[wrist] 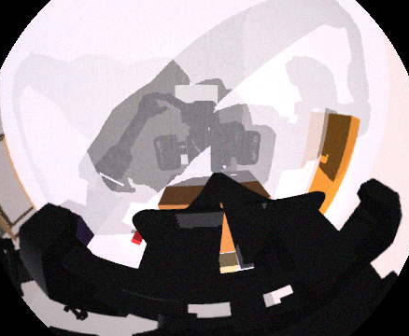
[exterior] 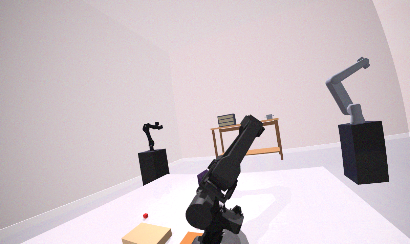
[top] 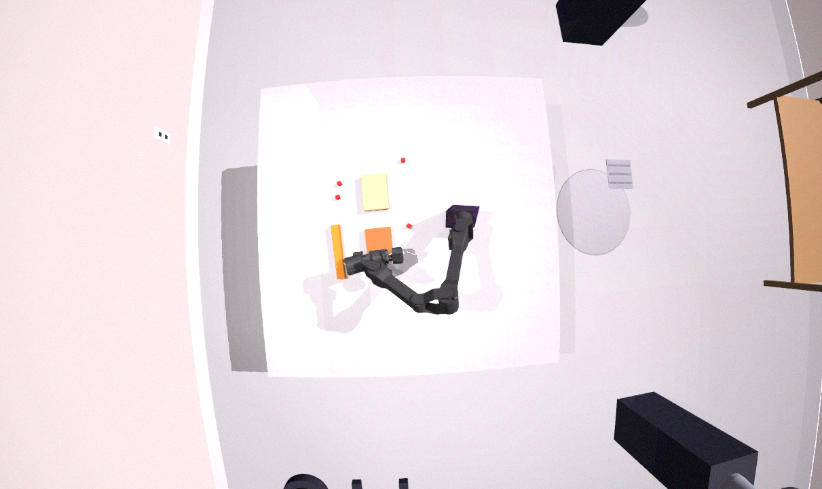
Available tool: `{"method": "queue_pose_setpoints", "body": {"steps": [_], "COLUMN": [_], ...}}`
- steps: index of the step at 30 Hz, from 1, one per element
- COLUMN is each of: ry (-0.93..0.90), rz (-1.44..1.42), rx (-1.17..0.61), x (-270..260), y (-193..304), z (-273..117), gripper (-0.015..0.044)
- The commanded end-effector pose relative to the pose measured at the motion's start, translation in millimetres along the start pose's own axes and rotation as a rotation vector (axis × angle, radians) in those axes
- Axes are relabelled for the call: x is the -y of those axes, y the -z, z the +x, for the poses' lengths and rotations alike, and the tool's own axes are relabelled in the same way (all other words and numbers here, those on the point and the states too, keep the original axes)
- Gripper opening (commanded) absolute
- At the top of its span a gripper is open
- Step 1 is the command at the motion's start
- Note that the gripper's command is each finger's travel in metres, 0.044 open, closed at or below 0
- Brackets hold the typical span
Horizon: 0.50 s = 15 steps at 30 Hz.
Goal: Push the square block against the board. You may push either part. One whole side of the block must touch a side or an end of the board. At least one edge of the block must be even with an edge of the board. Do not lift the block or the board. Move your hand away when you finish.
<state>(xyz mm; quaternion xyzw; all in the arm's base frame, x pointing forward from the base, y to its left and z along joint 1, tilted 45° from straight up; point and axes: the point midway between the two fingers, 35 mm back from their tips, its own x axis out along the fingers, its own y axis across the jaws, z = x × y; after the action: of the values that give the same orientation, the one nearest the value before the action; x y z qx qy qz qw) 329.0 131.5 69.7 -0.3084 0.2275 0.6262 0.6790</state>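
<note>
The orange square block [top: 378,237] [exterior: 190,238] [wrist: 176,196] lies flat, its near part under my hand in the top view. The pale yellow rectangular board [top: 375,191] [exterior: 147,232] lies flat beyond it, above it in the top view, with a narrow gap between them. Their sides look roughly parallel. A sliver of the board shows between my fingers in the wrist view [wrist: 228,269]. My gripper [top: 377,256] [wrist: 216,177] is shut and empty, at the block's side away from the board. Whether the fingertips touch the block cannot be told.
A long amber bar [top: 337,249] [wrist: 338,172] lies left of the block, close to my wrist in the top view. Several small red cubes lie about, one [top: 408,226] [wrist: 137,237] right of the block and one [top: 402,160] [exterior: 145,215] beyond the board. A dark purple box [top: 451,215] stands at my arm's base.
</note>
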Motion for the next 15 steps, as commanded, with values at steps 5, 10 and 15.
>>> {"method": "queue_pose_setpoints", "body": {"steps": [5, 10, 15], "ry": [-0.005, -0.006, -0.006], "rz": [0.006, 0.006, 0.006], "rx": [-0.01, -0.01, -0.01], "x": [-1, -1, -1], "y": [16, 23, 30], "z": [2, 2, 2], "gripper": [0.0, 0.0, 0.0]}}
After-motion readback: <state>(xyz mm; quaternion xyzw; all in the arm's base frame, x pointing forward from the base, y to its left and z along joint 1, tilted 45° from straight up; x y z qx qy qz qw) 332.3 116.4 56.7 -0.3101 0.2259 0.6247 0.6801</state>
